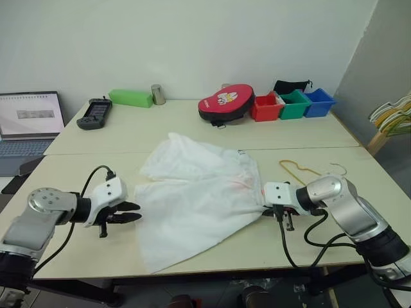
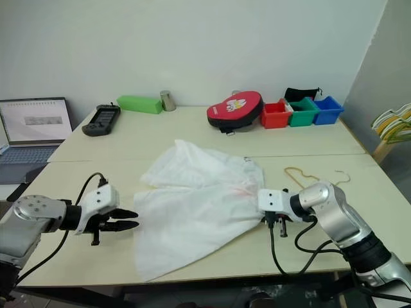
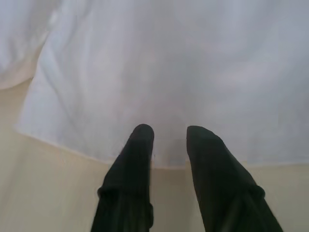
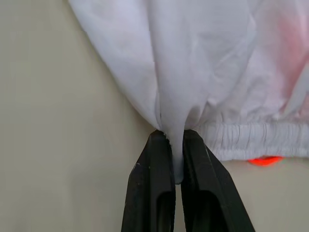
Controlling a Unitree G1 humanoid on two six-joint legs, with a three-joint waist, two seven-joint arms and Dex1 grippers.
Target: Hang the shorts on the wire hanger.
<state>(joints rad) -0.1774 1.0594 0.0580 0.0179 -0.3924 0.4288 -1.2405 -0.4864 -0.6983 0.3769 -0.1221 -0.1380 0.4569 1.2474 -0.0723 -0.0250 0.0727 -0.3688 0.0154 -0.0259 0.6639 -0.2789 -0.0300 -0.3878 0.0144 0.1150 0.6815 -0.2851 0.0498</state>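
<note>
The white shorts (image 1: 192,192) lie spread and rumpled across the middle of the near table, with a faint pinkish mark (image 4: 285,43) near the elastic waistband. My right gripper (image 1: 263,209) is shut on a fold of the shorts at their right edge; in the right wrist view the cloth is pinched between the fingers (image 4: 159,164). My left gripper (image 1: 130,212) hovers just left of the shorts' left edge, open, nothing between its fingers (image 3: 137,145). The yellow wire hanger (image 1: 299,169) lies flat on the table behind my right gripper, its silvery hook (image 1: 338,169) toward the right.
A laptop stands left of the tables; on the far table stand a black controller (image 1: 95,113), a green block (image 1: 131,97), a metal can (image 1: 158,94), a red pouch (image 1: 225,104) and red, green and blue bins (image 1: 294,104). Striped hangers (image 1: 392,117) hang at the right edge.
</note>
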